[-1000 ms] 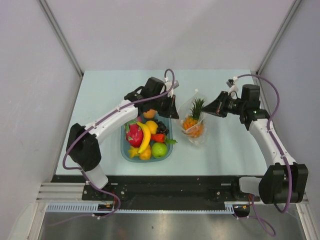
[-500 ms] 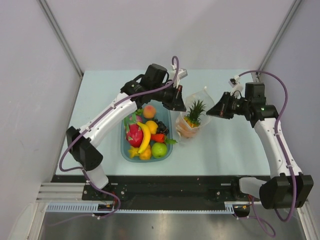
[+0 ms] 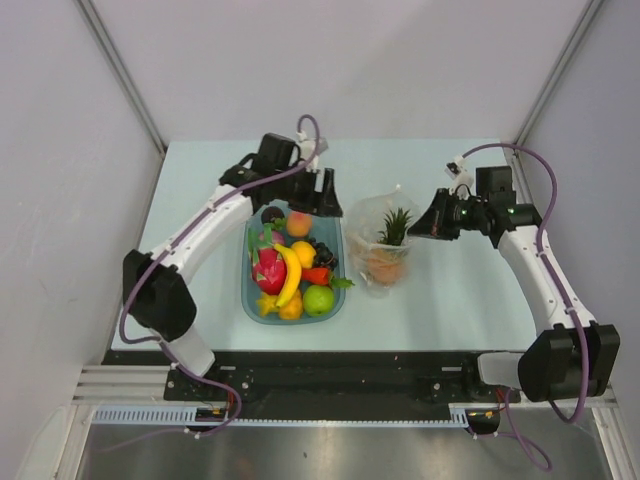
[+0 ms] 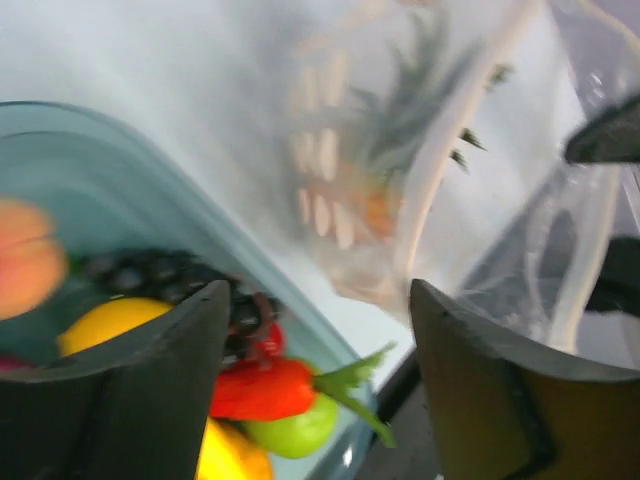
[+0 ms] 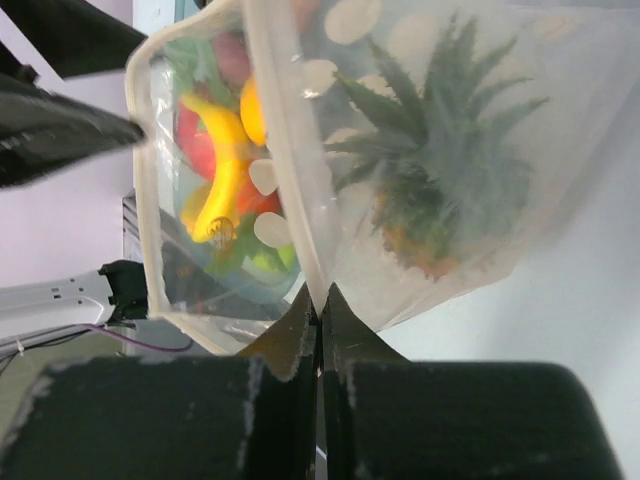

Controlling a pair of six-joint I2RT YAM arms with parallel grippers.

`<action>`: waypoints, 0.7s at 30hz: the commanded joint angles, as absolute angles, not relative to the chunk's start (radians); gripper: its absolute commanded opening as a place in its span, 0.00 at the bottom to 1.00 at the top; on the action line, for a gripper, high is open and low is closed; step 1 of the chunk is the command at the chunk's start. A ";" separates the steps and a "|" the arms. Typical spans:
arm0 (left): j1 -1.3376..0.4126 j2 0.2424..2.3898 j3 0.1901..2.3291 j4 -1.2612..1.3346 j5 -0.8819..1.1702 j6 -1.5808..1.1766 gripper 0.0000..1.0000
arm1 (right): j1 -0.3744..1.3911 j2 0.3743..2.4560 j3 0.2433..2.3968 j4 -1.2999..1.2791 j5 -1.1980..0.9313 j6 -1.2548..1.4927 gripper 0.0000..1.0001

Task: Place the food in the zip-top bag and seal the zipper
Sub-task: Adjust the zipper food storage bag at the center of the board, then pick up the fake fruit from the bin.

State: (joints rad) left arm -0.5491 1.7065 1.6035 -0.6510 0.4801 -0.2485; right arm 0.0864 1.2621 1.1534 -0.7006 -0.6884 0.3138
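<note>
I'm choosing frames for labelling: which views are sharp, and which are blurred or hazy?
Top external: sharp, evenly lit. Left wrist: motion-blurred; the orange toy pineapple and the clear white-patched plastic bag smear, only the open left pincer looks crisp. Right wrist: bag edge sharp where the right pincer pinches it, pineapple hazy behind the plastic.

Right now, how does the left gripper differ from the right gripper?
The left gripper is open and empty; the right gripper is shut, pinching the zip-top bag at its mouth edge. The left gripper hangs by the far end of the blue tray; the right gripper is at the bag's right side. Both are dark two-finger grippers facing the bag.
</note>
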 commanded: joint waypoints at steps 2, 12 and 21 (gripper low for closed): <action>-0.376 1.496 1.497 -0.601 0.341 -0.195 0.81 | 0.092 1.302 1.219 -0.658 -0.690 0.327 0.00; -0.170 1.549 1.369 -0.609 0.207 -0.072 0.74 | 0.127 1.335 1.256 -0.669 -0.669 0.287 0.00; -0.204 1.715 1.440 -0.568 0.147 -0.133 0.72 | 0.130 1.348 1.270 -0.670 -0.649 0.268 0.00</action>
State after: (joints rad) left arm -0.1783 1.6749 1.3827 -0.6228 0.1860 -0.1223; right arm 0.1276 1.3388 1.2179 -0.6880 -0.6640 0.2977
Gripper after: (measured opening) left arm 0.704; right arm 0.010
